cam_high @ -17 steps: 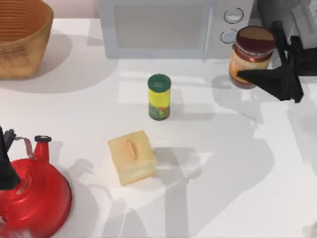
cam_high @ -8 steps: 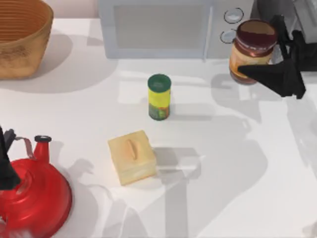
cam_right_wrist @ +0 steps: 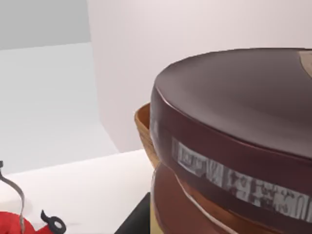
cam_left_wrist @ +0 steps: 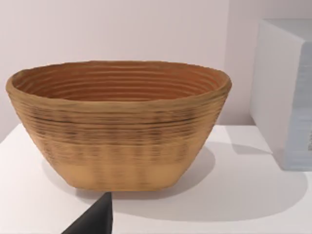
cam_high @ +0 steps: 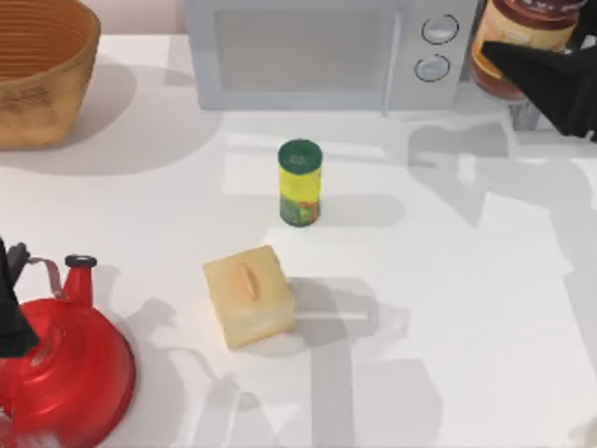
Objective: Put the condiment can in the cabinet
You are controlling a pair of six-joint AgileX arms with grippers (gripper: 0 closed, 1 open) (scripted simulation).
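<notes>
1. Since the earlier frames the right gripper (cam_high: 536, 56) has carried the condiment can (cam_high: 518, 42) farther back and right; it is now at the far right corner, just right of the microwave (cam_high: 317, 51).
2. Right jaws are clamped on the condiment can, which is held off the table (cam_high: 448, 308). Its maroon lid sits close up in the right wrist view (cam_right_wrist: 234, 122).
3. Cabinet can't be made out in these views.
4. Left gripper (cam_high: 11, 299) is parked at the near left, by the red kettle (cam_high: 70, 373); can't tell its jaw state.
5. Unmoved: green-lidded can (cam_high: 299, 182) mid-table, butter-coloured box (cam_high: 247, 294) nearer, wicker basket (cam_high: 37, 70) far left.
</notes>
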